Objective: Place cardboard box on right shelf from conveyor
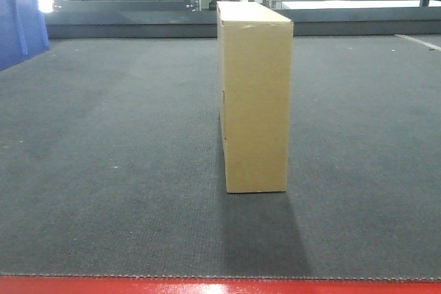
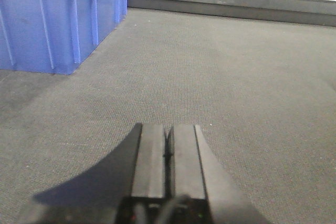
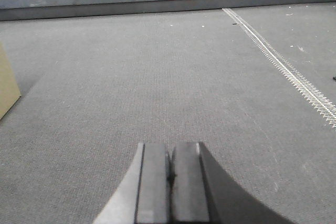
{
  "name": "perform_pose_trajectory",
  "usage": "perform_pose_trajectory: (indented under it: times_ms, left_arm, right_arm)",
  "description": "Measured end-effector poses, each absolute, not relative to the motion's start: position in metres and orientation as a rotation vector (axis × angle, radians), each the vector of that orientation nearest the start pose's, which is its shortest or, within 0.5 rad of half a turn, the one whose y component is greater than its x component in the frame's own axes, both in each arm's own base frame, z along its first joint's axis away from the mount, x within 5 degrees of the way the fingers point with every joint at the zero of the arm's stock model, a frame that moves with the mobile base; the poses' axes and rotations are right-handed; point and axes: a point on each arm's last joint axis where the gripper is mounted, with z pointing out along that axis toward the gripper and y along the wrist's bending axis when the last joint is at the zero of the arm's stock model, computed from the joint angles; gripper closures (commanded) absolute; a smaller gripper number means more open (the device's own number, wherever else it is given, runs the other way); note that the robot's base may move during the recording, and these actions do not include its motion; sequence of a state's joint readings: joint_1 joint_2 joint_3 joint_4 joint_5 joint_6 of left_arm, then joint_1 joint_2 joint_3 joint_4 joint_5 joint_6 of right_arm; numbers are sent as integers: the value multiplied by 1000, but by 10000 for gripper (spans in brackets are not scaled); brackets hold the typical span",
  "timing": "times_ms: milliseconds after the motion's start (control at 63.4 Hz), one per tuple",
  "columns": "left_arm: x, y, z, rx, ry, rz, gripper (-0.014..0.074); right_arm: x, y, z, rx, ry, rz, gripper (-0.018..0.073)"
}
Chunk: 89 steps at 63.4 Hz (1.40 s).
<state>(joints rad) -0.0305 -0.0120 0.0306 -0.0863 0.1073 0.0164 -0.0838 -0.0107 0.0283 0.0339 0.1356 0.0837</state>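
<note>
A tan cardboard box (image 1: 255, 94) stands upright on its narrow end in the middle of the dark-grey conveyor (image 1: 110, 170), whose red front edge runs along the bottom of the front view. A corner of the cardboard box (image 3: 7, 85) shows at the left edge of the right wrist view. My left gripper (image 2: 168, 127) is shut with nothing in it, low over the belt left of the box. My right gripper (image 3: 169, 145) is shut and empty too, over the belt to the right of the box. The right shelf is out of view.
A blue plastic bin (image 2: 50, 17) stands on the belt at the far left, also seen as the blue bin (image 1: 21, 22) in the front view. A stitched belt seam (image 3: 286, 69) runs diagonally at the right. A dark raised rim (image 1: 138, 18) bounds the belt's back.
</note>
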Motion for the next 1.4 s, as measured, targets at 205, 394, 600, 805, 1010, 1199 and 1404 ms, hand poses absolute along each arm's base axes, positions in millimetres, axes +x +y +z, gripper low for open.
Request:
perform_pose_trajectory:
  times_ms: [205, 394, 600, 805, 1010, 1199, 1404]
  left_arm:
    - [57, -3, 194, -24, 1610, -85, 715]
    - [57, -3, 194, -24, 1610, -85, 715]
    - [57, -3, 194, -24, 1610, -85, 715]
    - [57, -3, 194, -24, 1610, -85, 715]
    - [57, -3, 194, -24, 1610, -85, 715]
    - [57, -3, 194, -24, 1610, -85, 715]
    - [57, -3, 194, -24, 1610, -85, 715]
  right_arm:
    - [56, -4, 192, 161, 1629, 29, 501]
    - [56, -4, 192, 161, 1629, 29, 501]
    - [56, -4, 192, 161, 1629, 29, 501]
    - [56, -4, 192, 160, 1624, 29, 501]
    - [56, -4, 193, 160, 1621, 29, 501]
    - [51, -4, 235, 151, 1542, 31, 501]
    - [63, -5, 295, 165, 1539, 50, 317]
